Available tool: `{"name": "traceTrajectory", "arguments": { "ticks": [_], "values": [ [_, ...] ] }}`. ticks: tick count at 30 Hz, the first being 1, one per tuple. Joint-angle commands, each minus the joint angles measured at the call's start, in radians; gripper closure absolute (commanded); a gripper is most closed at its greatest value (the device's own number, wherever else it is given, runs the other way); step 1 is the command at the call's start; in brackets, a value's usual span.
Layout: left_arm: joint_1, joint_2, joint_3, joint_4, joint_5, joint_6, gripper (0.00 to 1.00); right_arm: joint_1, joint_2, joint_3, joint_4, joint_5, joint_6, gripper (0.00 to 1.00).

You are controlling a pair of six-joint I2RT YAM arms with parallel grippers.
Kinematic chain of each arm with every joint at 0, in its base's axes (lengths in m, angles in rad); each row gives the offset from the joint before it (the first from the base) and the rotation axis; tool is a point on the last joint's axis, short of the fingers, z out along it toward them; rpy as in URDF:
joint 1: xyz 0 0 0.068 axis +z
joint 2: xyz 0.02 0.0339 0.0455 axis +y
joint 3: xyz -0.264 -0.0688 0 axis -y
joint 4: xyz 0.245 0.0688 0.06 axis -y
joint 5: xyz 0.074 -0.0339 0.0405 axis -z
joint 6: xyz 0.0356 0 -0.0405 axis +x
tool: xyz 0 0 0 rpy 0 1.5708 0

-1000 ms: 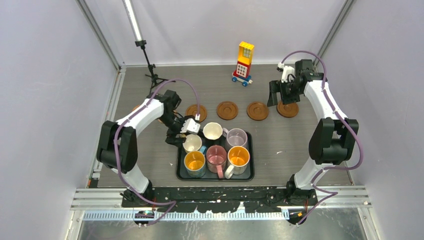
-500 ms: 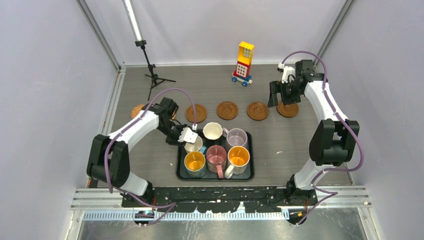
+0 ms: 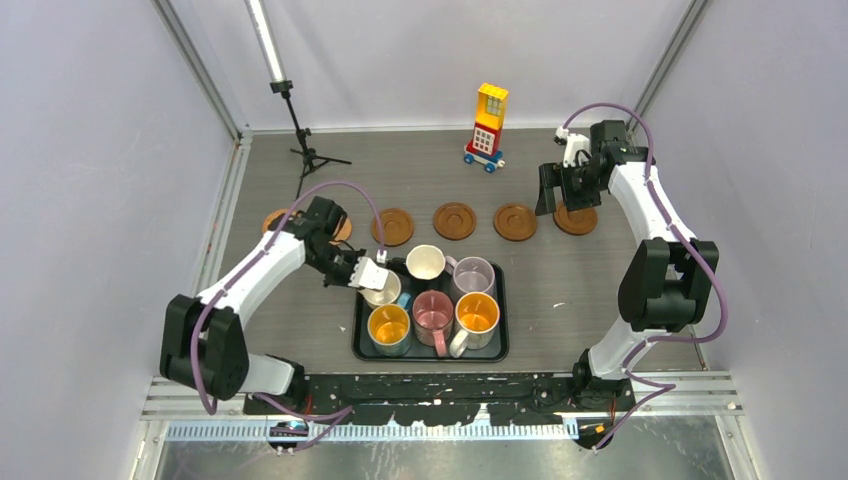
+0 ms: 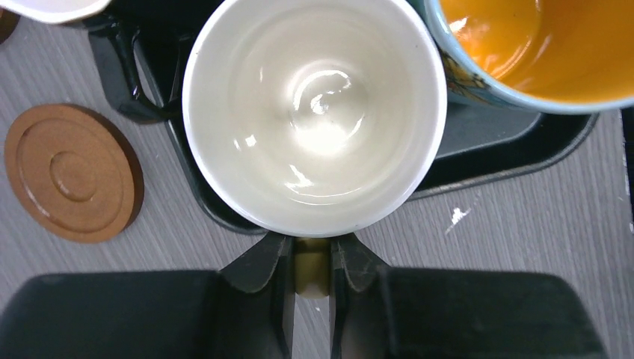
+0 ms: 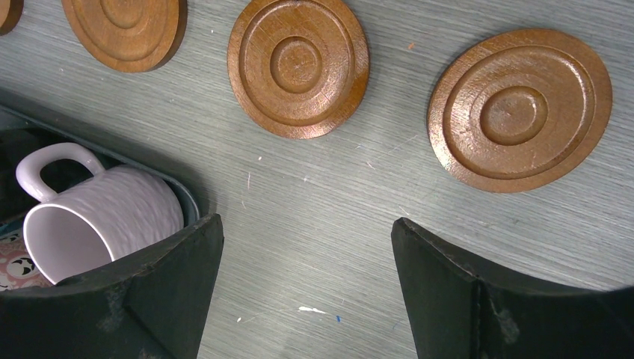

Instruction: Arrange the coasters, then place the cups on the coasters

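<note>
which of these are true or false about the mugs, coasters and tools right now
1. The left tool is shut on the handle of a cream ceramic mug. True.
2. The right tool grips a mug. False: it stands open and empty, near a round brown wooden coaster lying on the table.
3. One mug already stands on a coaster. False: no coaster in view bears a mug; the mugs are at the black rectangular tray.
4. A yellow and red toy block tower stands beyond the row of coasters. True.
</note>
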Motion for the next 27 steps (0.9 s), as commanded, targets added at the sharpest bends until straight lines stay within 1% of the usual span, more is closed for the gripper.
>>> {"name": "traceTrajectory", "arguments": {
  "ticks": [1,6,9,11,15,17,19,20,23,27],
  "values": [
    [0.060,-0.096,0.034,-0.142,0.088,0.011,1.00,0.003,-0.041,0.002,0.002,-0.002,-0.004,0.13],
    [0.174,-0.108,0.135,-0.305,0.137,0.022,1.00,0.003,-0.042,0.001,0.000,-0.007,0.000,0.13],
    [0.250,-0.098,0.191,-0.322,0.157,-0.029,1.00,0.003,-0.037,0.002,0.002,-0.013,0.005,0.13],
    [0.302,-0.075,0.228,-0.299,0.166,-0.114,1.00,0.003,-0.033,0.007,0.002,-0.016,0.008,0.13],
    [0.417,-0.035,0.275,-0.118,0.149,-0.410,1.00,0.003,-0.023,0.023,0.002,-0.019,0.017,0.13],
    [0.447,-0.027,0.270,0.039,0.055,-0.607,1.00,0.003,-0.019,0.032,0.002,-0.020,0.021,0.13],
    [0.470,-0.026,0.251,0.177,-0.058,-0.749,1.00,0.003,-0.013,0.037,0.006,-0.019,0.024,0.13],
    [0.499,-0.026,0.237,0.241,-0.096,-0.813,1.00,0.003,-0.012,0.037,0.008,-0.019,0.026,0.13],
    [0.566,-0.018,0.208,0.373,-0.191,-0.945,1.00,0.003,-0.004,0.036,0.013,-0.019,0.033,0.13],
    [0.653,-0.004,0.186,0.471,-0.265,-1.042,1.00,0.003,0.005,0.042,0.014,-0.024,0.035,0.13]
  ]
}}
